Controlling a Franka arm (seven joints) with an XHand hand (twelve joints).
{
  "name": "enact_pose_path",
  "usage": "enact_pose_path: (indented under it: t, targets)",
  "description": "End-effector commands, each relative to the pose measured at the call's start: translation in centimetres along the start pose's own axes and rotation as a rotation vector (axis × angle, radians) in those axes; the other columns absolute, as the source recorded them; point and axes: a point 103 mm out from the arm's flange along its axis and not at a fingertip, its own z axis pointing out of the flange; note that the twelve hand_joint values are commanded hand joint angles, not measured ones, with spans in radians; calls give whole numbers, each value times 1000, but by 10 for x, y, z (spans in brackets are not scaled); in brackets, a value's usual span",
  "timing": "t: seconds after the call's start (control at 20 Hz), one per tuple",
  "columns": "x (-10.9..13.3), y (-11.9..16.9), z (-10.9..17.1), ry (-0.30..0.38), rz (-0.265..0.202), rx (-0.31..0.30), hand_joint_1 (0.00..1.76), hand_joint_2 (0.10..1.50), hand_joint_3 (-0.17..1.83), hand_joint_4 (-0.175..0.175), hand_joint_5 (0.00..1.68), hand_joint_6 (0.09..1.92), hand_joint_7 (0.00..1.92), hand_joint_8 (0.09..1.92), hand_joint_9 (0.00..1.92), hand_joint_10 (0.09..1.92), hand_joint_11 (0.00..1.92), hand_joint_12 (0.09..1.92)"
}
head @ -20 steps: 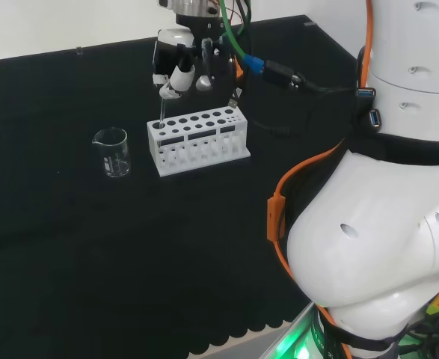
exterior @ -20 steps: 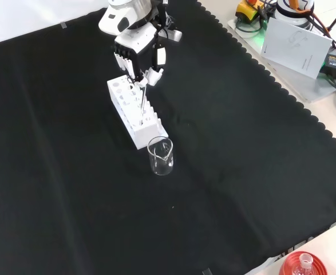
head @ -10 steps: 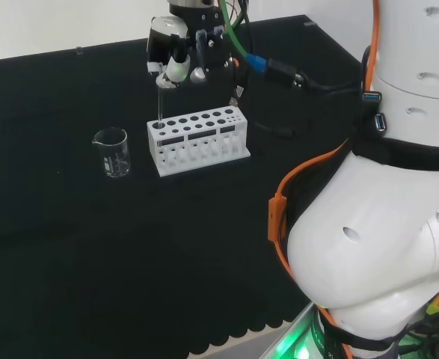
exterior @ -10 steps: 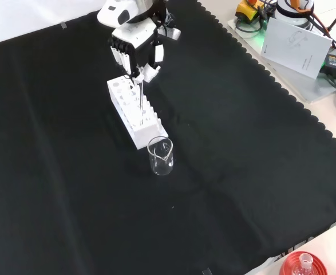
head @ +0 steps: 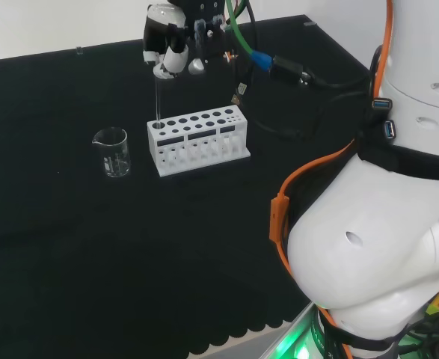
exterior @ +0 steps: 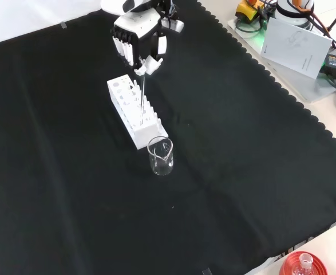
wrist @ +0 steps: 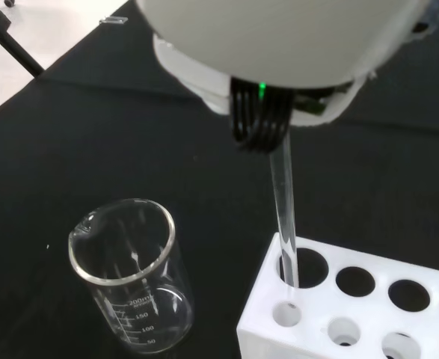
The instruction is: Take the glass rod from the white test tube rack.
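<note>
The white test tube rack point(head: 197, 140) point(exterior: 134, 112) point(wrist: 354, 310) stands on the black cloth. A clear glass rod point(head: 158, 99) point(exterior: 142, 93) point(wrist: 284, 217) rises nearly upright out of the rack's end hole, the one nearest the beaker, with its lower end still inside that hole. My hand point(head: 171, 46) point(exterior: 138, 41) hangs above the rack with its fingertips point(wrist: 260, 123) pinched on the rod's top.
An empty clear glass beaker point(head: 113, 152) point(exterior: 161, 156) point(wrist: 133, 280) stands just beyond the rack's end. A red stand with a flask point(exterior: 302, 264) sits at the cloth's near corner in the front view. The arm's white links point(head: 384, 224) rise at the head view's right.
My hand has risen step by step above the rack, drawing the glass rod upward so more of it shows above the hole. Rack and beaker have stayed put.
</note>
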Motion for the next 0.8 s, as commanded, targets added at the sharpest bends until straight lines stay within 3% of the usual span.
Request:
enact_pose_path:
  t: [0.05,0.8]
  targets:
    - [7,-5,-7,-7,4,-11,1452,481,842,-175,1243,636,1464,492,1708,87,1557,583]
    - [23,-17,-39,-35,11,-52,1453,474,852,-175,1251,622,1471,486,1714,87,1569,556]
